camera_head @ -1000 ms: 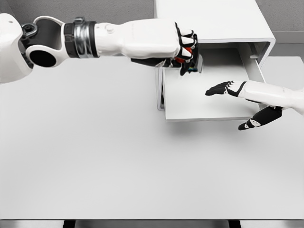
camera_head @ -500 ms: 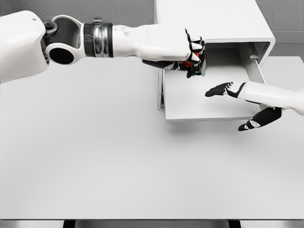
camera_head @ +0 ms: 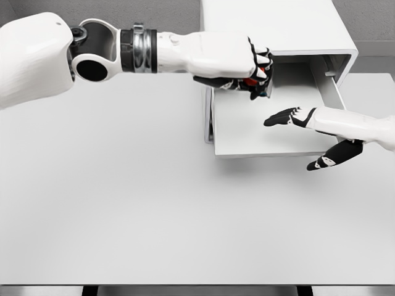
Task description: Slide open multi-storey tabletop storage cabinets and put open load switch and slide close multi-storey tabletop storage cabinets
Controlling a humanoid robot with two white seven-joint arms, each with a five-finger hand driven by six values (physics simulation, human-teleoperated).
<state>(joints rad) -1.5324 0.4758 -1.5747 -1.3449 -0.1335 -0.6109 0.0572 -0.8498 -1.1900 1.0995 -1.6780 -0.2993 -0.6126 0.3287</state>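
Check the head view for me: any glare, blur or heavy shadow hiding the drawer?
Head view: even, soft light, no glare or blur; only a faint shadow under the open drawer front; the switch is mostly hidden by the left hand.

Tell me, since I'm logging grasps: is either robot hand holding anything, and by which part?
The left robot hand grips the switch over the open drawer; fingers hide which part. The right robot hand holds nothing.
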